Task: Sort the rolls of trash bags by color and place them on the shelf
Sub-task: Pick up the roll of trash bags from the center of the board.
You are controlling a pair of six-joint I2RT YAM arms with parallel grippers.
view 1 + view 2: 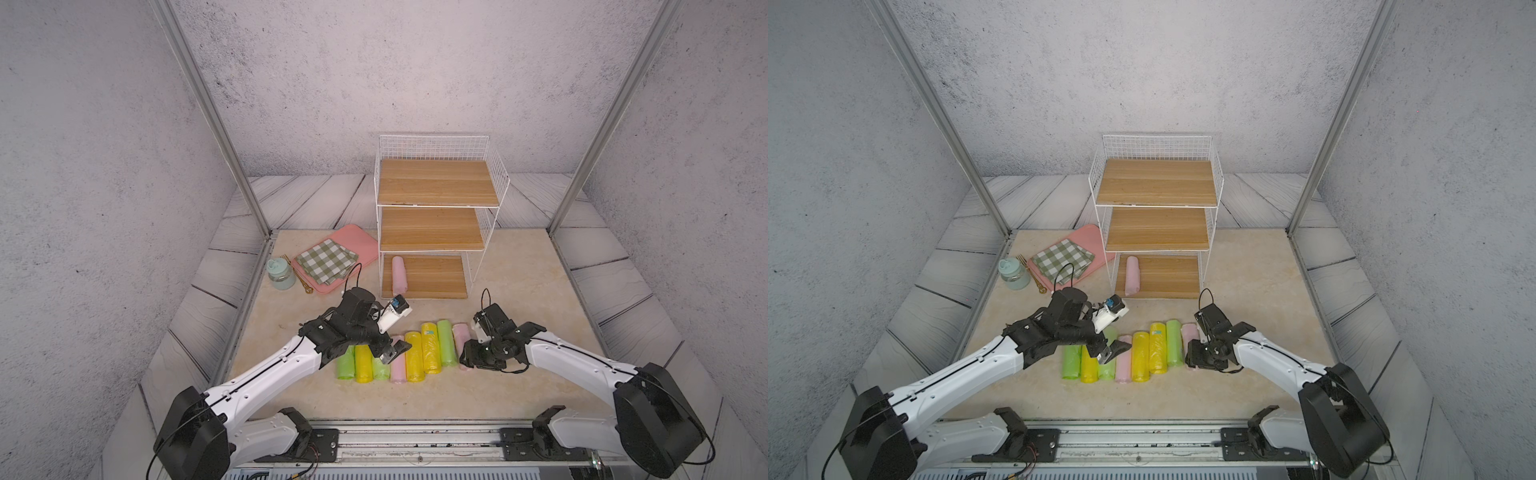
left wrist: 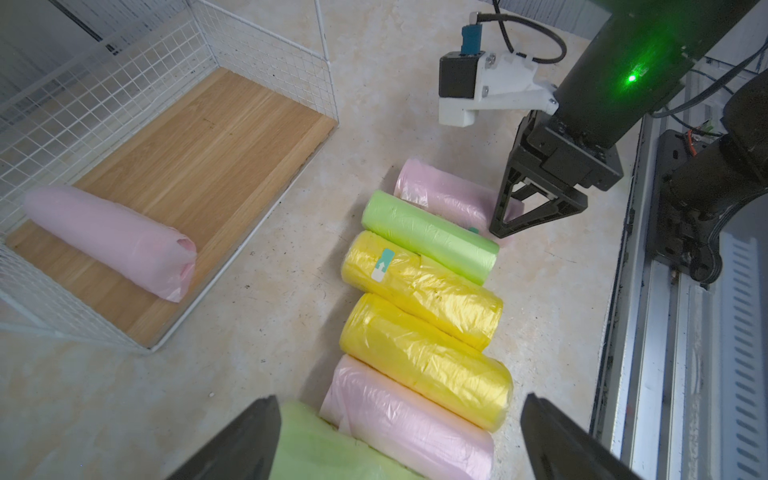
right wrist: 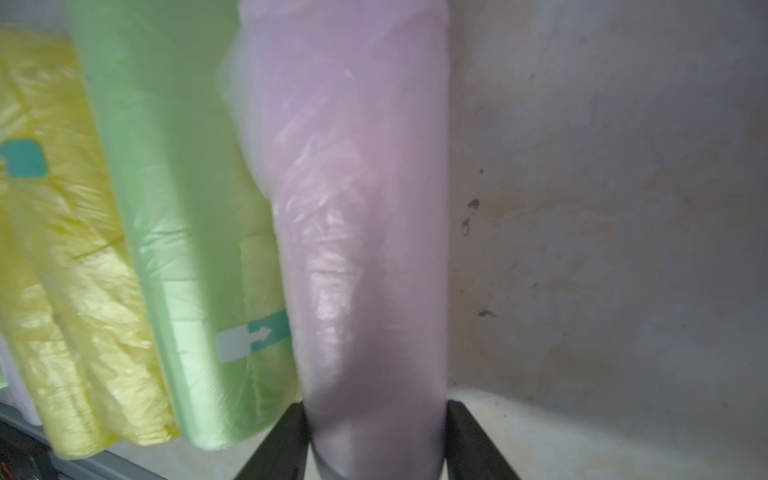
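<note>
Pink tray (image 1: 354,242) beyond left pincer (image 1: 392,352) | checkered cloth (image 1: 326,262) on tray | mint jar (image 1: 280,275), gold cutlery (image 1: 308,290) at tray's left edge

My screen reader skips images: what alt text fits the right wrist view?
A pink roll lies between the right gripper's fingers, which sit against both its sides. Beside it lie a green roll with a teal arrow sticker and yellow rolls, on a beige tabletop.

Pink roll (image 3: 365,216) in right claw (image 3: 377,405)
</note>
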